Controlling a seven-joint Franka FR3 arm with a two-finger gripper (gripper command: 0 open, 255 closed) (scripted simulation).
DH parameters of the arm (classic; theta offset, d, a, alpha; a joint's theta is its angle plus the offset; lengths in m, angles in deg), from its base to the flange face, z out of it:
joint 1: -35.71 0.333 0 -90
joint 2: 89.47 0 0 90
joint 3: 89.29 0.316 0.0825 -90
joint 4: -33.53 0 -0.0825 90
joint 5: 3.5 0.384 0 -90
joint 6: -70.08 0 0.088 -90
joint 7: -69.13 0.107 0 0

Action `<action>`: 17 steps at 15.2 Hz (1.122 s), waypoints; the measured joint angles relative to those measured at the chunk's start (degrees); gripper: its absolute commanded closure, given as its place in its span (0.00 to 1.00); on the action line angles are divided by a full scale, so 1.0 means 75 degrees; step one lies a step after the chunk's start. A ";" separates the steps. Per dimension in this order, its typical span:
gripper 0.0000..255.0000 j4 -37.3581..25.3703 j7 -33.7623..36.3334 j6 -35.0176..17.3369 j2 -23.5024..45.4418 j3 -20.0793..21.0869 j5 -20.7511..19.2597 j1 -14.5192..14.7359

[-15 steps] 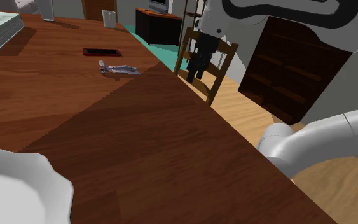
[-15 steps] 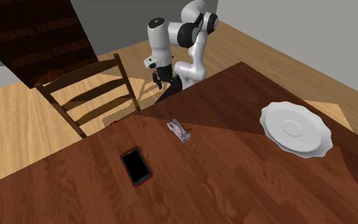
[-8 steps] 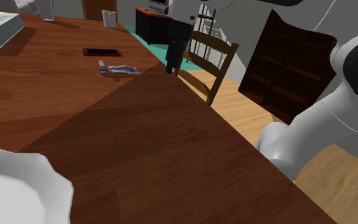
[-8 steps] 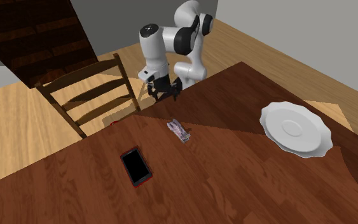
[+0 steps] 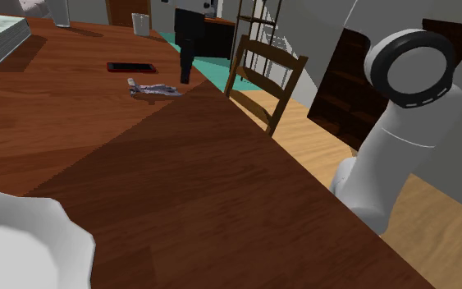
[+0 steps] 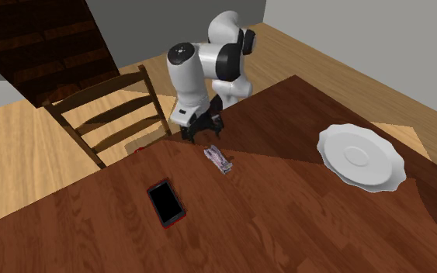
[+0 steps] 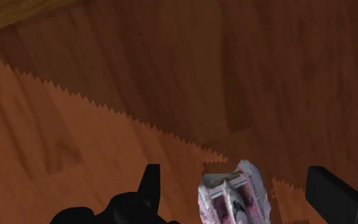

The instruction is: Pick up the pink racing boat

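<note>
Boat (image 7: 234,200) not picked up yet; it lies flat on the table (image 5: 221,189), far left in the shoulder view. Fingers (image 7: 151,184) spread apart, empty, above and either side of it. Left to do: descend, close, lift. Half a second ago the fingers hung by the chair (image 5: 266,78); now over the boat.

- Your shoulder view sits beside the arm (image 5: 408,139), low over the table (image 5: 180,189), facing the chair (image 5: 275,51).
- Your second exterior view looks down from across the table, facing the arm.
- Your wrist view hangs close above the tabletop; all three share the toy boat (image 5: 153,89).
</note>
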State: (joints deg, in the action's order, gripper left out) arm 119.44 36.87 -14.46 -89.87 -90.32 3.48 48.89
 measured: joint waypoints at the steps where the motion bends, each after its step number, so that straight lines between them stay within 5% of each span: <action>1: 0.00 -0.0452 -0.0194 0.0159 0.0326 0.0064 -0.0011 0.0065; 6: 0.00 -0.3002 -0.0980 0.1192 0.1987 0.0429 -0.0145 0.0415; 14: 0.00 -0.1839 -0.1218 0.0328 0.1719 0.0467 -0.0172 0.0454; 15: 1.00 -0.1795 -0.1222 0.0294 0.1709 0.0467 -0.0171 0.0454; 17: 1.00 -0.1763 -0.1224 0.0268 0.1702 0.0468 -0.0171 0.0455</action>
State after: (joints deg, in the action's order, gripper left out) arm 106.22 27.70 -12.45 -77.10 -86.81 2.20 52.30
